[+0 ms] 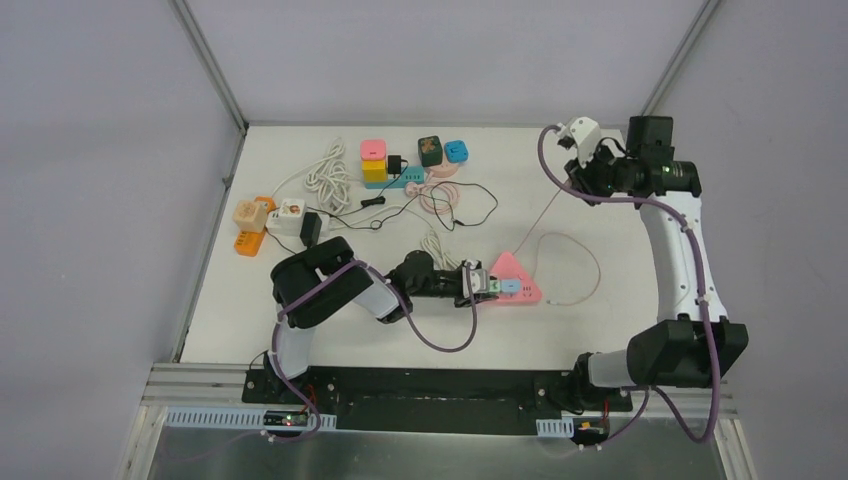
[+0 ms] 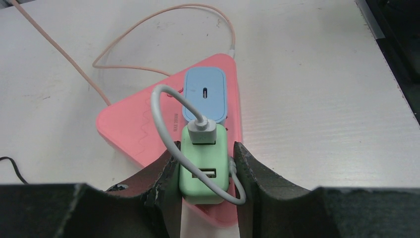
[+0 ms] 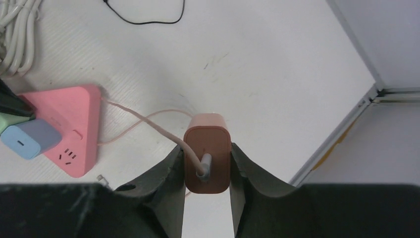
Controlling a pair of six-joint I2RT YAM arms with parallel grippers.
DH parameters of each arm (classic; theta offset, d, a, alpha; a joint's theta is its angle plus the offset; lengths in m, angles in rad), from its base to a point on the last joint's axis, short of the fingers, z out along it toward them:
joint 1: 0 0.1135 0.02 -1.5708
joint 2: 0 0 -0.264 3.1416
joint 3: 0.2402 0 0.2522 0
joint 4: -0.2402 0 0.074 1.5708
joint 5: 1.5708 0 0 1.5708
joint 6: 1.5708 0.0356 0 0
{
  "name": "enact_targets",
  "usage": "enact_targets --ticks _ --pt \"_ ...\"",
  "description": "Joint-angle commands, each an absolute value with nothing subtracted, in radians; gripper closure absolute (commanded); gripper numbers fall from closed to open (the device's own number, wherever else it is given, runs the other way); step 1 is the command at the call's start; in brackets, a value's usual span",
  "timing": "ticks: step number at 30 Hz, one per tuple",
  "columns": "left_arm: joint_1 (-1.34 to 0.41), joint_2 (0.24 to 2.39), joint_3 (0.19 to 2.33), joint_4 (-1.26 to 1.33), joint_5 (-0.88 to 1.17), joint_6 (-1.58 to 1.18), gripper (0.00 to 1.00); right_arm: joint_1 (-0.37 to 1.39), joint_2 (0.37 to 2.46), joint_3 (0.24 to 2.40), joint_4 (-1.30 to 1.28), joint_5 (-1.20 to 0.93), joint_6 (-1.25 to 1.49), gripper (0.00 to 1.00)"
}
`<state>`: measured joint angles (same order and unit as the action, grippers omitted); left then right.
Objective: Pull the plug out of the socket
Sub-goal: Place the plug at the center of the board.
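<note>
The pink triangular socket (image 2: 138,124) lies flat near the table's middle (image 1: 522,270). A mint-green plug (image 2: 204,166) stands on its near corner with a grey cable (image 2: 158,114) looped out of its top. My left gripper (image 2: 204,171) is shut on that plug from both sides. A light-blue plug (image 2: 205,94) sits in the socket just beyond. My right gripper (image 3: 207,163) is held high at the far right (image 1: 578,178), shut on a pink-brown plug (image 3: 207,153). That plug's pink cable (image 3: 143,119) trails down to the socket (image 3: 69,119).
At the back of the table stand pink and yellow cube adapters (image 1: 374,160), a blue strip (image 1: 252,228), a coiled white cable (image 1: 328,175) and thin black cables (image 1: 440,205). The table's right edge and metal rail (image 3: 346,129) run beneath my right gripper.
</note>
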<state>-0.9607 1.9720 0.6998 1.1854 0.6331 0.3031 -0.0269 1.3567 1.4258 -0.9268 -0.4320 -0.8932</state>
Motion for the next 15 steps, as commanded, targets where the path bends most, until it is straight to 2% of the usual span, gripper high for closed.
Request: enact_targets --ticks 1,9,15 --pt "-0.957 1.948 0.658 1.173 0.630 0.293 1.00 -0.035 1.400 1.639 -0.933 -0.381 -0.844 1.00" --pt "-0.965 1.923 0.640 1.192 0.632 0.300 1.00 -0.037 1.545 2.033 -1.071 -0.347 -0.813 1.00" --pt "-0.973 1.905 0.634 1.190 0.635 0.305 1.00 -0.037 1.625 2.201 -1.118 -0.295 -0.806 1.00"
